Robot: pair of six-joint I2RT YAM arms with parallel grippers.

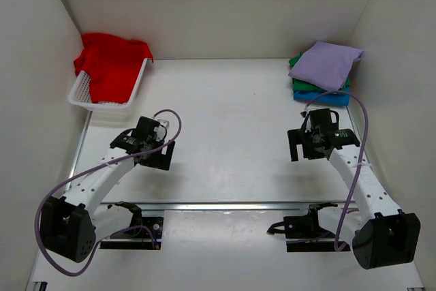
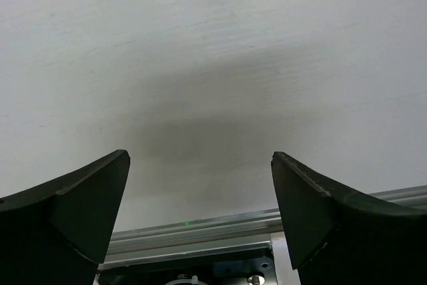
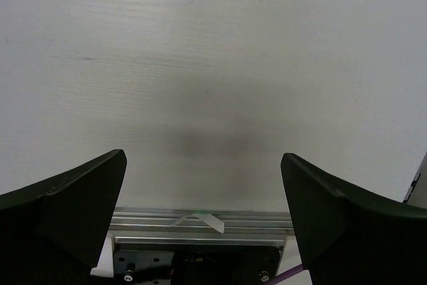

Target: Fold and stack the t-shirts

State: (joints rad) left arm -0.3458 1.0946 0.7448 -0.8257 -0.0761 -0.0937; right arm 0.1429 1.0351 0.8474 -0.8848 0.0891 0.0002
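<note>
A bright red t-shirt (image 1: pixel 109 66) lies crumpled in the white mesh basket (image 1: pixel 85 97) at the back left. A folded lavender t-shirt (image 1: pixel 327 65) tops a stack at the back right, over a green one (image 1: pixel 298 85) and a blue one (image 1: pixel 323 98). My left gripper (image 1: pixel 158 155) hovers open and empty over bare table, in front of the basket. My right gripper (image 1: pixel 306 148) hovers open and empty in front of the stack. Both wrist views show wide-apart black fingers (image 2: pixel 87 205) (image 3: pixel 333 211) over bare white table; no shirt appears there.
White walls enclose the table on the left, back and right. An aluminium rail (image 1: pixel 225 205) runs across near the arm bases. Purple cables (image 1: pixel 357 134) loop off both arms.
</note>
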